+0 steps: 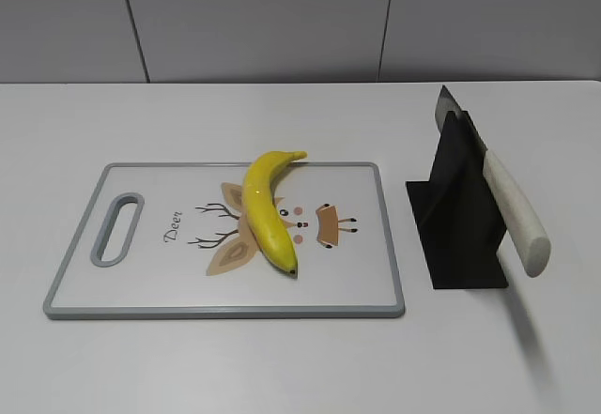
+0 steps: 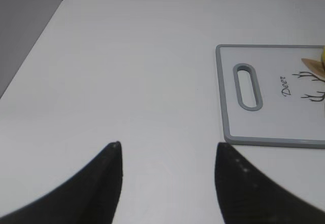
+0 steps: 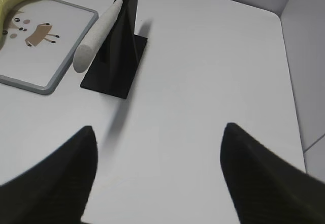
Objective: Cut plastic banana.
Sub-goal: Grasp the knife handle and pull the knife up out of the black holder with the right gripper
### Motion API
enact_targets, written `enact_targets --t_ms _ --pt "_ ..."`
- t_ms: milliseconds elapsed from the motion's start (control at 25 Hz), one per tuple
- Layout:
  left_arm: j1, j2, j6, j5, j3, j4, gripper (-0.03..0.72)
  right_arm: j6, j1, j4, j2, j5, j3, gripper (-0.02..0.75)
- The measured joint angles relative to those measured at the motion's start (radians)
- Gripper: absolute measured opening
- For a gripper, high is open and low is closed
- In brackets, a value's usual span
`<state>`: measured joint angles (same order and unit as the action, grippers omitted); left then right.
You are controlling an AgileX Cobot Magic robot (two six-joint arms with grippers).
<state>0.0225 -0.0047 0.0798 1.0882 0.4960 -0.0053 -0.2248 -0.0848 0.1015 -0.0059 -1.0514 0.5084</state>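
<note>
The white table (image 1: 282, 367) was spread beneath both arms, and neither arm was seen in the exterior view. On it, ahead and to the right of the left gripper (image 2: 167, 168), the grey-rimmed cutting board (image 1: 80, 287) was laid flat, its handle slot nearest that gripper. Ahead and to the left of the right gripper (image 3: 158, 155), the black knife stand (image 3: 122, 56) was set just beside the board's right edge, with the knife (image 1: 515, 215) lodged in it, blade up and back, pale handle slanting down toward the gripper.

Both grippers were held wide apart over bare table, and nothing was gripped by either.

The step in hand was judged to be the fetching of the knife. It would best be taken by the right gripper at the middle of the handle and drawn out along the slot's line, so that the light stand is not tipped or dragged. The banana would probably need to be steadied by the left gripper.

The plastic banana (image 1: 266, 209) was seen lying near the board's middle, beyond and left of the knife, glossy yellow, curved, dark tip pointed forward, greenish stem at the far rim.
</note>
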Motion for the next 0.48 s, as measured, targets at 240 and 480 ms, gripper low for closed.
enact_targets --t_ms 240,480 --pt "0.0 0.0 0.0 0.0 0.0 0.0 0.572 0.0 0.001 0.0 0.0 0.0 0.0 0.587" --pt "0.0 0.0 0.0 0.0 0.0 0.005 0.573 0.0 0.001 0.0 0.0 0.0 0.0 0.587"
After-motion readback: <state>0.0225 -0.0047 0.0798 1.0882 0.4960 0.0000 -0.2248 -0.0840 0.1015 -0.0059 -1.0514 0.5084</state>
